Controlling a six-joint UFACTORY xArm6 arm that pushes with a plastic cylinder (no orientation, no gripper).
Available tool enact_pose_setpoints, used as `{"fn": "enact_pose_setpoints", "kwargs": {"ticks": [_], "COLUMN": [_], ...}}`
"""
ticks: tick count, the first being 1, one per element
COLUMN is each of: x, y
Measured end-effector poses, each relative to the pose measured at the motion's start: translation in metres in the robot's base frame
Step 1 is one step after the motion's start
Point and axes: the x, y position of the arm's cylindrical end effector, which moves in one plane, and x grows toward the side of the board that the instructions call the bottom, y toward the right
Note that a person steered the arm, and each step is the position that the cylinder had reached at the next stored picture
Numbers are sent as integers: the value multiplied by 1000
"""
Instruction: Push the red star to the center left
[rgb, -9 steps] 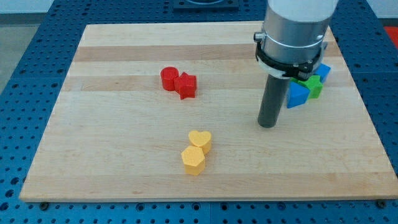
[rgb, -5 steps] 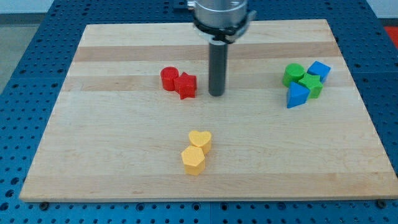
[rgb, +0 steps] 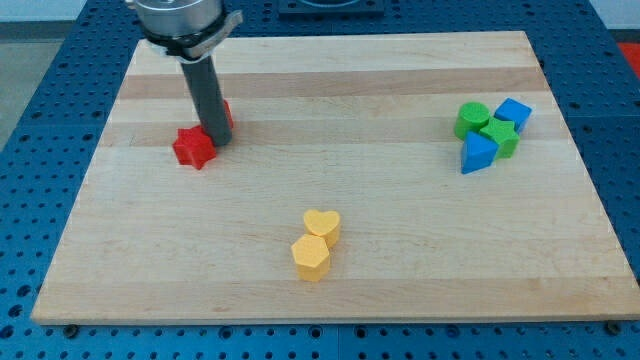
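**Red star shoved toward the left edge**

In the last few seconds my tip (rgb: 215, 141) swept from just right of the red pair over to the view's left, carrying the red star (rgb: 193, 148) with it. The star now sits left of centre on the wooden board (rgb: 420, 260), touching the tip's lower left. The other red block (rgb: 226, 114) is mostly hidden behind the rod, so its shape is unclear. I judge the push nearly done, with a little leftward travel remaining. There are no fingers here, only the rod. Elsewhere, two yellow blocks (rgb: 316, 243) and a green and blue cluster (rgb: 489, 133) rest undisturbed; a blue pegboard table (rgb: 40, 70) surrounds the board
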Motion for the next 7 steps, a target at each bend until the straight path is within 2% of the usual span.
{"fn": "enact_pose_setpoints", "kwargs": {"ticks": [2, 3, 6, 7], "x": [10, 30, 30, 29], "y": [16, 20, -42, -31]}}
